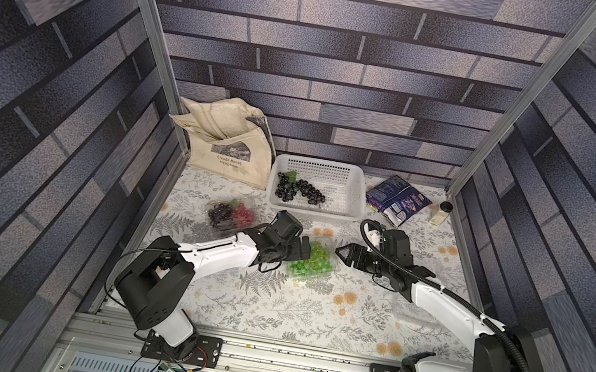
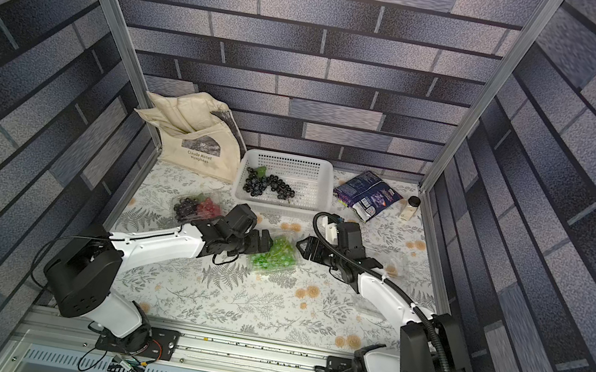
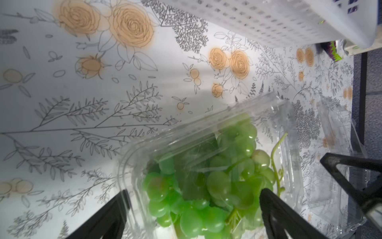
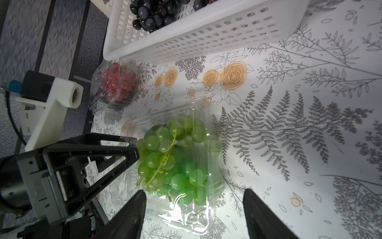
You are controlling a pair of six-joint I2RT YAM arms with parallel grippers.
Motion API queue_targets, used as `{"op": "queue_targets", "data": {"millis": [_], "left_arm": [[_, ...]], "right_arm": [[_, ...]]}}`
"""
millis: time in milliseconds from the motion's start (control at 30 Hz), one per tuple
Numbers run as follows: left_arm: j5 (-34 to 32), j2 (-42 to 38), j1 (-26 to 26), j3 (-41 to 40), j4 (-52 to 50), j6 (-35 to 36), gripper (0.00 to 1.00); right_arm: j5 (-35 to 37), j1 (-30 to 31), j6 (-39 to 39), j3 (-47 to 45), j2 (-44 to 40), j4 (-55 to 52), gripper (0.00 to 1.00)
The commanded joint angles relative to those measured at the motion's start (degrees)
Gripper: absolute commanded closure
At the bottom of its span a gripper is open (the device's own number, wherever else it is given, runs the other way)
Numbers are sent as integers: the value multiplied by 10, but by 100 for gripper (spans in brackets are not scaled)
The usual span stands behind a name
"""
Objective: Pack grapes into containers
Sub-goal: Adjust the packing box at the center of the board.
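Two claws; three containers; one basket.

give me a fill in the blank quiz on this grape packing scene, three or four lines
1. The dark grapes lie in the white ___.
2. The container between the left gripper and the right gripper holds ___ grapes.
3. The jar by the snack bag has a ___ cap.
4. Both grippers' jaws stand ___.

Missing words: basket, green, black, open.
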Motion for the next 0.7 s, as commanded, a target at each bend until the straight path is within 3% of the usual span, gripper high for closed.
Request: {"op": "queue_targets", "data": {"millis": [0, 367, 567, 667], "left_arm": [[23, 19, 11, 41, 14, 16, 0], [102, 101, 17, 107, 84, 22, 0], [91, 51, 33, 66, 84, 27, 0], [74, -1, 47, 26, 68, 35, 0]], "right_arm": [[15, -1, 4, -17, -25, -2, 24], [41, 0, 26, -64, -124, -45, 24], [58, 0, 2, -52, -175, -105, 25], [67, 2, -17, -28, -185, -134, 32]]}}
